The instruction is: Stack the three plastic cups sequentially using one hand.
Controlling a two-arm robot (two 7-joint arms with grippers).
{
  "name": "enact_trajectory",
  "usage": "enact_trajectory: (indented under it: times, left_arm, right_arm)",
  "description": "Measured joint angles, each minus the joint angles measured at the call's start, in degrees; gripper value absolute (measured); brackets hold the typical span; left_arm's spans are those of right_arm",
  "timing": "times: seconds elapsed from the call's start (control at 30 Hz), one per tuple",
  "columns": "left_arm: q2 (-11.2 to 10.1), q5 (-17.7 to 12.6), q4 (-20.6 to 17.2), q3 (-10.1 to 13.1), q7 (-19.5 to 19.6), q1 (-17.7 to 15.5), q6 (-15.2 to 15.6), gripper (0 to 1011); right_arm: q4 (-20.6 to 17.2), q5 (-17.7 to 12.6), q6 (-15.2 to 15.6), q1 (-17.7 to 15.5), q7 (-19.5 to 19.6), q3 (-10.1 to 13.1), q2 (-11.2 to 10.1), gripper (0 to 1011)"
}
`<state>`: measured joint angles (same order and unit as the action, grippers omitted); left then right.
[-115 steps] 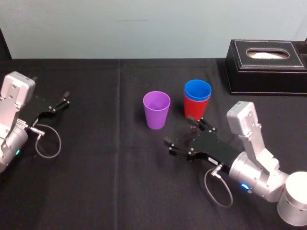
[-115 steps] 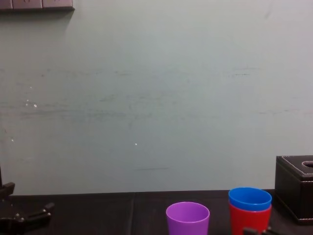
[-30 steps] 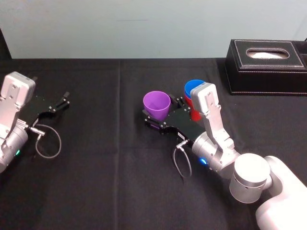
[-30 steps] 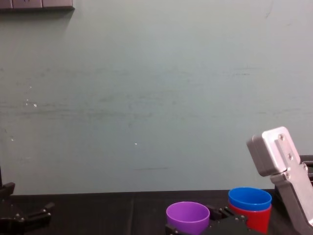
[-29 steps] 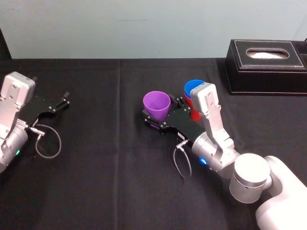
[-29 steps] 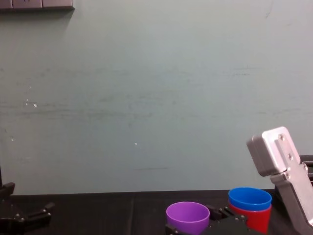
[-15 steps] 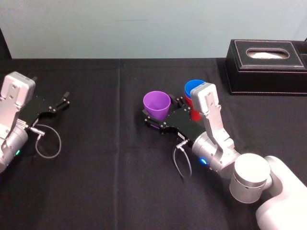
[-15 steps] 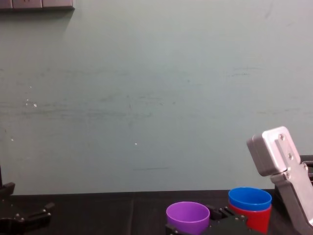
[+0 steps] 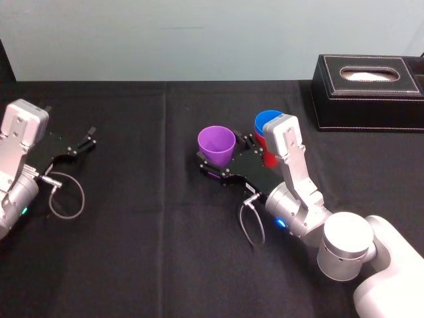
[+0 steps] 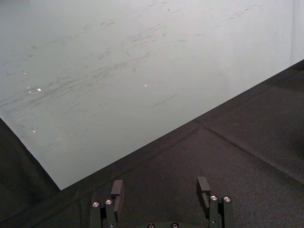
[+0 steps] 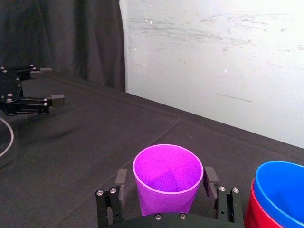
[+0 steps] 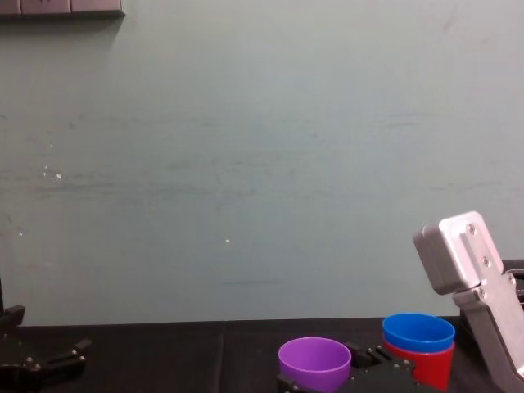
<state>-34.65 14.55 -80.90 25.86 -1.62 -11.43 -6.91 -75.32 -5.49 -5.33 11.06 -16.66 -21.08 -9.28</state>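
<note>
While blue cup [image 9: 270,122] sits nested in red cup [image 12: 434,365], purple cup [image 9: 216,145] stands alone just beside them. Right gripper [image 11: 164,179] straddles purple cup, jaws apart, seemingly not yet clamped. Remaining: grip, lift, nest. Left gripper [image 10: 159,186] parked far left, spread.

Pale scuffed wall [image 12: 246,164], black-draped table [image 9: 132,265], black stitched box [image 9: 368,99]

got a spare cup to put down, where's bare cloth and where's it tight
Widest bare cloth: the stretch between the left hand and the purple cup. Also bare: the back strip left of the black box. Crowded: the right hand brackets the purple cup, with the blue cup nested in the red cup close beside it.
</note>
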Motion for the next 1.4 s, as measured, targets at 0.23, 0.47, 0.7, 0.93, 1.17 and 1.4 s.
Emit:
enact_trajectory:
  times: [0.23, 0.47, 0.7, 0.93, 1.17, 1.4]
  left_arm:
    - [0.0, 0.0, 0.0, 0.0, 0.0, 0.0, 0.0, 1004]
    - [0.0, 0.0, 0.0, 0.0, 0.0, 0.0, 0.0, 1005]
    - [0.0, 0.0, 0.0, 0.0, 0.0, 0.0, 0.0, 1005]
    - [0.0, 0.0, 0.0, 0.0, 0.0, 0.0, 0.0, 1005]
    - [0.0, 0.0, 0.0, 0.0, 0.0, 0.0, 0.0, 1005]
    - [0.0, 0.0, 0.0, 0.0, 0.0, 0.0, 0.0, 1005]
  right_arm:
    - [0.0, 0.0, 0.0, 0.0, 0.0, 0.0, 0.0, 1000]
    - [0.0, 0.0, 0.0, 0.0, 0.0, 0.0, 0.0, 911]
    - [0.0, 0.0, 0.0, 0.0, 0.0, 0.0, 0.0, 785]
    - [0.0, 0.0, 0.0, 0.0, 0.0, 0.0, 0.0, 744]
    - [-0.9, 0.1, 0.8, -0.3, 0.2, 0.4, -0.2, 720]
    - [-3.7, -0.4, 2.3, -1.2, -0.3, 0.7, -1.1, 720]
